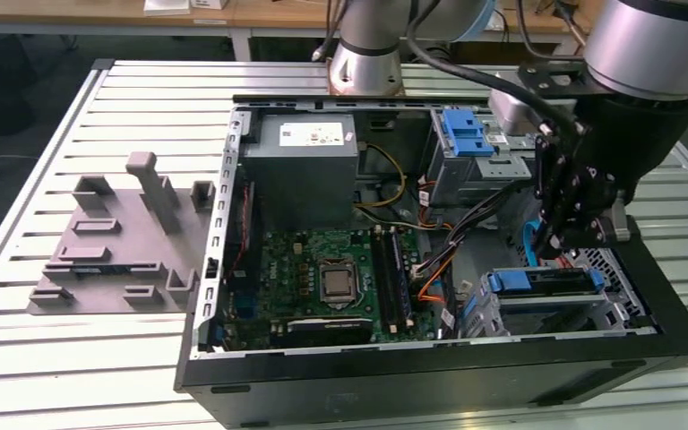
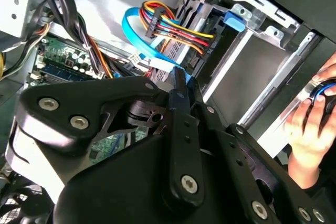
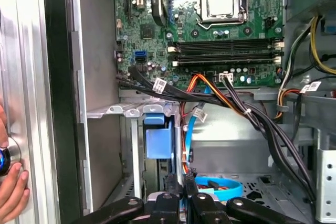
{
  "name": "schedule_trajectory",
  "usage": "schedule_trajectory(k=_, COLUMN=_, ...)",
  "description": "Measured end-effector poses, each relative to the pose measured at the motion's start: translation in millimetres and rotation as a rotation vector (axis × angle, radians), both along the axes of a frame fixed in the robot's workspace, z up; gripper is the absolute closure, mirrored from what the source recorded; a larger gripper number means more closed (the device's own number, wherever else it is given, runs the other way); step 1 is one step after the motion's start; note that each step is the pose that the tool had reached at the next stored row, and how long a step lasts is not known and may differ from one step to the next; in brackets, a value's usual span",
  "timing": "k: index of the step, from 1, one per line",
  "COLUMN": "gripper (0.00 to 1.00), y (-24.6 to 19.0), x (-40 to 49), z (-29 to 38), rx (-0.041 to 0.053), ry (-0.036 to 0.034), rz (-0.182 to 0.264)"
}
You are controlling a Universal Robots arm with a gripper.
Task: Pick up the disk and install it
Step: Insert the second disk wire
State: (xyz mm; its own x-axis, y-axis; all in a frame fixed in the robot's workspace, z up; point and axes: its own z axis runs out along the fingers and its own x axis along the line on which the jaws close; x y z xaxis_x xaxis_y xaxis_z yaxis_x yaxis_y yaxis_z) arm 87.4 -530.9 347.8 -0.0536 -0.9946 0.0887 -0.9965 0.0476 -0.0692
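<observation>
Grey slotted stand (image 1: 111, 255) on exterior view's left, dark strip in long slot. Open computer case (image 1: 230, 224) lies on side, so drive bays face up for arm. Disk (image 1: 547, 285) stands on edge in lower bay, blue frame end showing, likely slid into its slot. Gripper (image 1: 573, 237) hangs just above disk. Fingers (image 3: 173, 187) pinched narrow, seem to hold blue cable, apart from disk.

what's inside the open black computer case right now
A green motherboard with its square processor socket, a grey power supply box, bundled cables and metal drive bays with blue latches. The gripper hangs over the bays, covering what lies beneath it.
</observation>
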Motion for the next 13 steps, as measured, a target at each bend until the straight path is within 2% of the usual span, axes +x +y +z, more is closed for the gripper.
schedule_trajectory(k=3, gripper=0.84, y=-4.5, x=0.0, z=-2.7, rx=0.0044, ry=-0.0004, rz=0.0)
schedule_trajectory(k=7, gripper=0.84, y=-4.7, x=-0.3, z=-2.7, rx=0.0045, ry=-0.0024, rz=0.0)
schedule_trajectory(k=8, gripper=0.84, y=-4.7, x=-1.2, z=-2.7, rx=0.0045, ry=-0.0074, rz=0.0)
schedule_trajectory(k=11, gripper=0.84, y=-4.9, x=-4.1, z=-3.1, rx=0.005, ry=-0.0309, rz=0.001)
schedule_trajectory(k=13, gripper=0.84, y=-5.2, x=-4.6, z=-4.3, rx=0.0055, ry=-0.0404, rz=0.001)
